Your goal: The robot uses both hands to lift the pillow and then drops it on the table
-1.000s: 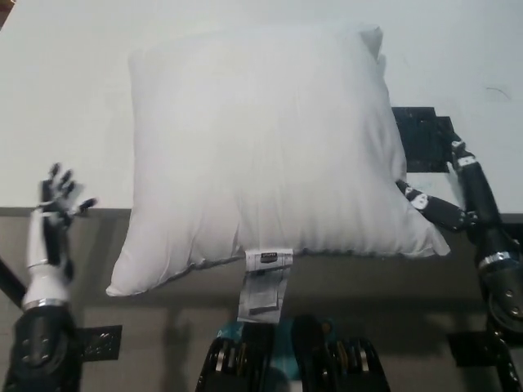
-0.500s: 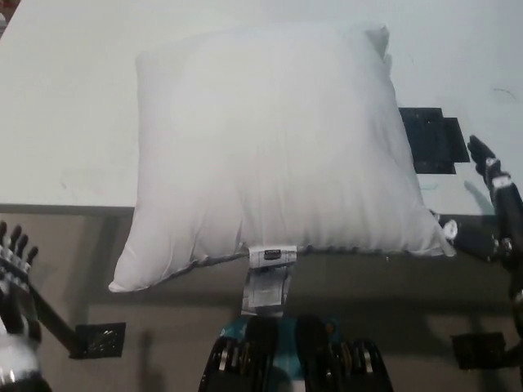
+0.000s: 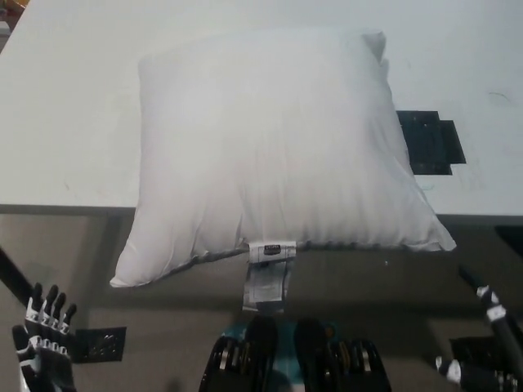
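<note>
A large white pillow (image 3: 274,147) lies flat on the pale table (image 3: 65,122), its near edge and label tag (image 3: 268,278) hanging over the table's front edge. Neither hand touches it. My left hand (image 3: 45,339) is low at the bottom left, below the table edge, fingers spread and holding nothing. My right hand (image 3: 482,347) shows at the bottom right corner, well under the pillow's right corner, fingers apart and empty; part of it is cut off by the picture's edge.
A black flat patch (image 3: 429,140) lies on the table just right of the pillow. A small black square (image 3: 98,343) sits on the floor at the lower left. Brown floor runs in front of the table edge.
Both hands have dropped away from the pillow's sides and down below the table edge. The pillow stays where it was on the table.
</note>
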You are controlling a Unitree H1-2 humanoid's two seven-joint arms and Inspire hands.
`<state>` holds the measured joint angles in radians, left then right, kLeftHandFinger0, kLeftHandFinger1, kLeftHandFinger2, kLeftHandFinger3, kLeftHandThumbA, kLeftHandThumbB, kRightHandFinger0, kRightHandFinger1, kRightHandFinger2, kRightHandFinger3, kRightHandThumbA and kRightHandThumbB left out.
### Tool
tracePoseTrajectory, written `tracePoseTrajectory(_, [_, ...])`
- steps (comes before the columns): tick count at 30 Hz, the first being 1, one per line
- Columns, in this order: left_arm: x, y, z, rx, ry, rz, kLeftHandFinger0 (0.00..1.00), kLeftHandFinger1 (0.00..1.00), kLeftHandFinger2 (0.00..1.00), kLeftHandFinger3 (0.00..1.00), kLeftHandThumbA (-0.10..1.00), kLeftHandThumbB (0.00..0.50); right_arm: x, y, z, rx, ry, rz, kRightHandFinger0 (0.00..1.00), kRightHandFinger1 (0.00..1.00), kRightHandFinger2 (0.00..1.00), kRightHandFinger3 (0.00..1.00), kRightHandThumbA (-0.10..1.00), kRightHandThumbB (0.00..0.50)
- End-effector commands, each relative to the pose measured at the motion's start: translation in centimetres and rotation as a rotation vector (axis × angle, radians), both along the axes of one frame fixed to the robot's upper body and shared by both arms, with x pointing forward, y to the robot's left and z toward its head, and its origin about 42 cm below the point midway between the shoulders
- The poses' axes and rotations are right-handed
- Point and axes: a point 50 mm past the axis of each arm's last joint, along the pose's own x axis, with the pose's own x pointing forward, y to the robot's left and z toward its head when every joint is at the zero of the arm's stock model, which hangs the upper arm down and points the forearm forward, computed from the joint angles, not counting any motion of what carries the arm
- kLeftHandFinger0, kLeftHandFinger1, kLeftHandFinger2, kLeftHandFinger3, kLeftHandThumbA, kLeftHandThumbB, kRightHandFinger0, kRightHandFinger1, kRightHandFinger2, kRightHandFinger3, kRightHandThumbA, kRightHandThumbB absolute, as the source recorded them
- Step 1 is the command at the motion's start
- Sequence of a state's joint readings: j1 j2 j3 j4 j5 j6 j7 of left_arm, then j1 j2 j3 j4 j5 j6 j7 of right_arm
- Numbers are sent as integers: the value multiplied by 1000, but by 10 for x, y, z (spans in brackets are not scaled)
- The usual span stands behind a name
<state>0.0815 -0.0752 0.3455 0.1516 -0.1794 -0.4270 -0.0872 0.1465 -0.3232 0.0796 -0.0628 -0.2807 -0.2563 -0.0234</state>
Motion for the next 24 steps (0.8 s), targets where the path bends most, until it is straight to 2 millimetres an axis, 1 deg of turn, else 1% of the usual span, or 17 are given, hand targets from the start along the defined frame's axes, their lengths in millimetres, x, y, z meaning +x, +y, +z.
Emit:
tracePoseTrajectory(1, [11,2,10,74,-63,-55,1000,1000,1000,1000,989,123,5,3,19,-239,-200,134,1000,1000,1000,1000,1000,258])
tracePoseTrajectory(2, [14,2,10,87,-54,-56,1000,1000,1000,1000,989,131,10,5,21,-232,-214,129,1000,1000,1000,1000,1000,224])
tracePoseTrajectory(3, [17,3,10,103,-46,-56,1000,1000,1000,1000,988,128,14,8,23,-218,-223,121,1000,1000,1000,1000,1000,211])
tracePoseTrajectory(4, [17,3,10,104,-46,-57,1000,1000,1000,1000,988,129,14,9,23,-219,-224,121,1000,1000,1000,1000,1000,210])
tracePoseTrajectory(5, [18,4,10,127,-36,-54,1000,1000,1000,1000,985,126,15,10,22,-200,-221,97,1000,1000,1000,1000,1000,239])
tracePoseTrajectory(6, [19,5,9,144,-23,-43,1000,1000,1000,1000,991,152,16,10,21,-168,-223,85,1000,1000,1000,1000,1000,221])
tracePoseTrajectory(7, [20,6,9,154,-17,-34,1000,1000,1000,1000,1000,152,19,11,21,-145,-221,81,1000,1000,1000,1000,1000,212])
tracePoseTrajectory(9, [22,6,10,155,-19,-26,1000,1000,1000,1000,1000,146,24,12,20,-112,-225,61,1000,1000,1000,1000,1000,233])
tracePoseTrajectory(10, [24,5,11,156,-21,-26,1000,1000,1000,1000,1000,145,27,12,21,-108,-230,55,1000,1000,1000,1000,1000,234])
tracePoseTrajectory(11, [25,5,11,163,-20,-27,1000,1000,1000,1000,1000,160,28,13,20,-107,-234,51,1000,1000,1000,1000,1000,246])
tracePoseTrajectory(12, [31,5,14,191,-23,-34,1000,1000,1000,1000,1000,158,30,14,21,-100,-236,40,1000,1000,1000,1000,1000,256])
tracePoseTrajectory(17, [32,2,16,214,-21,-35,1000,1000,1000,1000,1000,166,31,11,20,-50,-245,14,1000,1000,1000,1000,1000,272])
tracePoseTrajectory(18, [32,2,15,217,-18,-33,1000,1000,1000,1000,1000,176,31,10,19,-30,-262,7,1000,1000,1000,1000,1000,252])
tracePoseTrajectory(19, [31,1,14,219,-12,-29,1000,1000,1000,1000,1000,187,34,8,19,12,-268,-22,1000,1000,1000,1000,1000,262])
tracePoseTrajectory(21, [28,1,12,222,-2,-26,1000,1000,1000,1000,1000,186,33,5,17,48,-250,-41,1000,1000,1000,1000,1000,234])
tracePoseTrajectory(22, [26,0,11,219,1,-24,1000,1000,1000,1000,1000,188,33,4,17,60,-249,-35,1000,1000,1000,1000,1000,232])
tracePoseTrajectory(24, [22,-2,8,212,12,-16,1000,1000,1000,1000,1000,191,33,3,17,97,-242,-27,1000,1000,1000,1000,1000,209])
